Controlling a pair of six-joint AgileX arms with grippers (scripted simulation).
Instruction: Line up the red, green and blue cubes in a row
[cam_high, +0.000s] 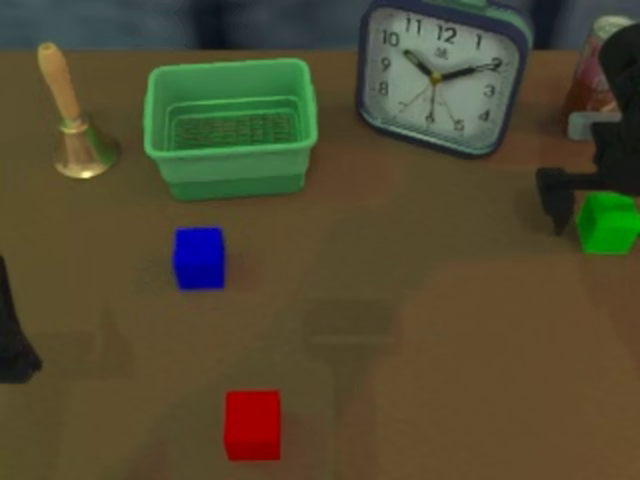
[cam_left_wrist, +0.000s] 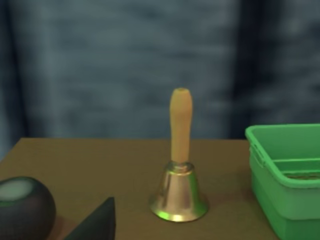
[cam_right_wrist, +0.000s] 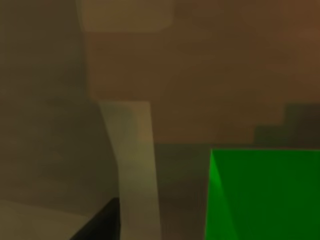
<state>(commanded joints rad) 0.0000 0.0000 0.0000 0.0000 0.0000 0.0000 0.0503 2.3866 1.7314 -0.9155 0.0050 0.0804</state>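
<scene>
Right gripper (cam_high: 590, 205) at green cube (cam_high: 607, 222), right edge; grip can't be told.
Only top view shows blue cube (cam_high: 199, 258), red cube (cam_high: 252, 425); basket (cam_high: 230, 165) holds nothing; left arm parked at left edge.

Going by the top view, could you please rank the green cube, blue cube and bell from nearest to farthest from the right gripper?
1. Green cube, beside the right gripper at the right edge.
2. Blue cube, left of centre.
3. Bell, far left corner.

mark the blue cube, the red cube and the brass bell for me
Deep blue matte cube (cam_high: 199, 257): top view, centre of its top face.
Bright red matte cube (cam_high: 252, 424): top view, centre of its top face.
Brass hand bell with wooden handle (cam_left_wrist: 178, 194): left wrist view, on the brass body.
</scene>
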